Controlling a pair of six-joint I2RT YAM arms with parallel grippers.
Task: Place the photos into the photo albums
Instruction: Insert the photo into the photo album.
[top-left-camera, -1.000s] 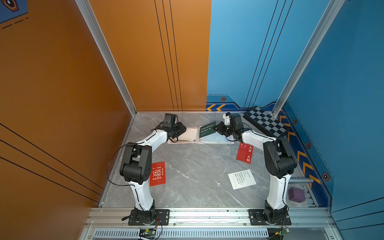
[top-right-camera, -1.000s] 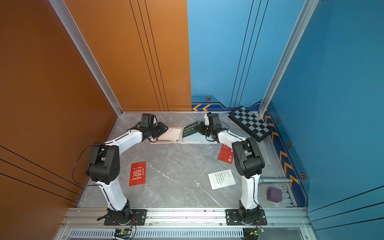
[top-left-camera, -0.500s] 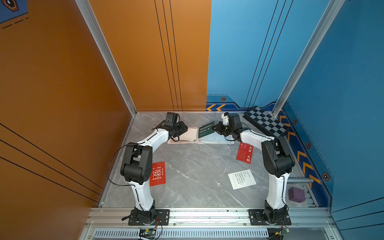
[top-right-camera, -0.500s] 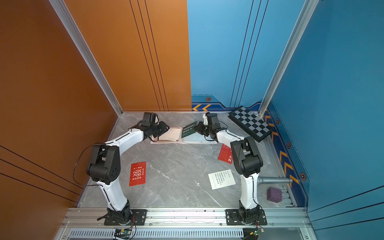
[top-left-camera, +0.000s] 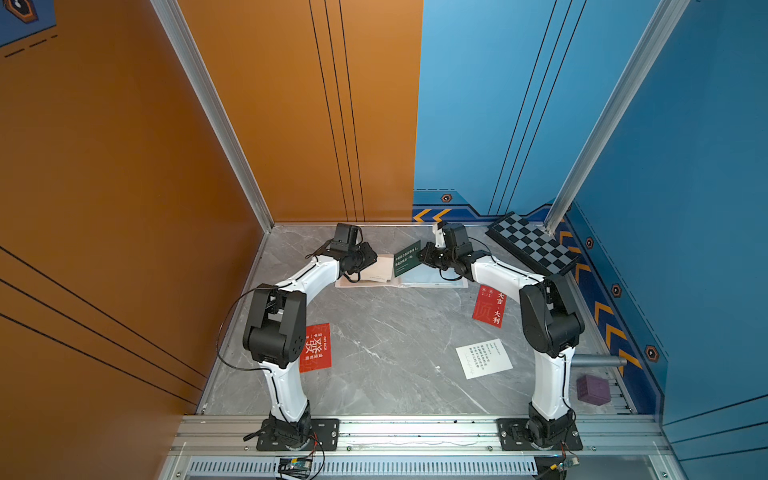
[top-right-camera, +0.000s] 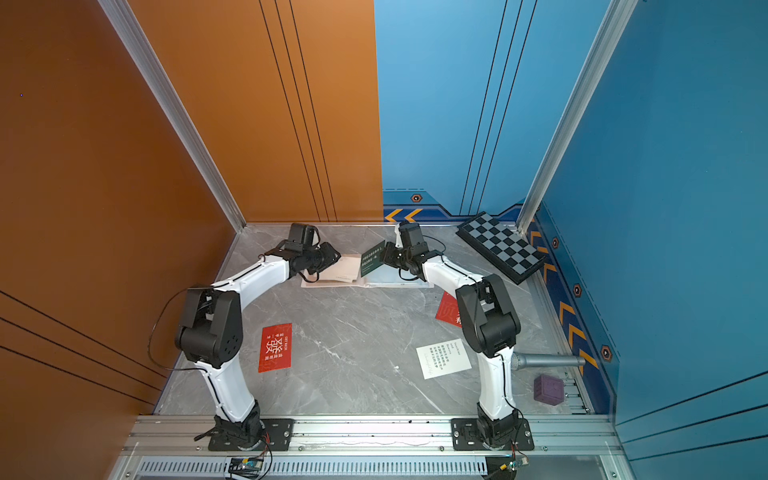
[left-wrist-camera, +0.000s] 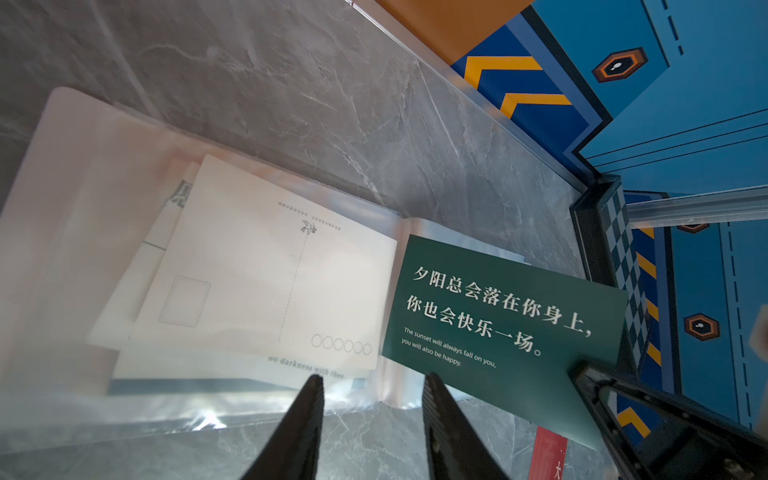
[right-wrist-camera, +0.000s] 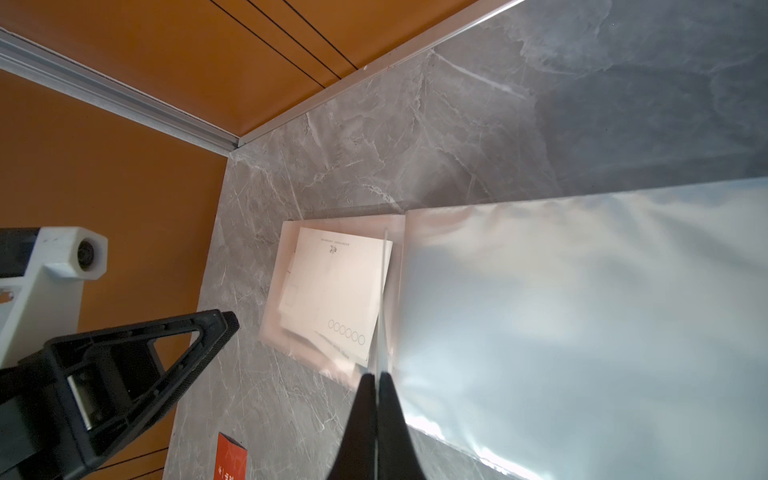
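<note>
On the grey table (top-left-camera: 395, 332), the album (left-wrist-camera: 75, 199) holds white cards (left-wrist-camera: 266, 270). Over the album the right gripper (right-wrist-camera: 377, 374) pinches the green card (left-wrist-camera: 498, 316), seen only edge-on in the right wrist view. The left gripper (left-wrist-camera: 373, 376) is half open and empty.

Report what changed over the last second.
The right gripper, shut on the dark green card, carried it slightly toward the left arm, over the open album. The left gripper stayed open and nearly still; the two red cards and the loose white card did not move.

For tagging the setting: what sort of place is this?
Probably a purpose-built robot test booth, not a home: orange wall panels and blue wall panels enclose a grey marble-patterned tabletop, with a silver aluminium rail along its front.
</note>
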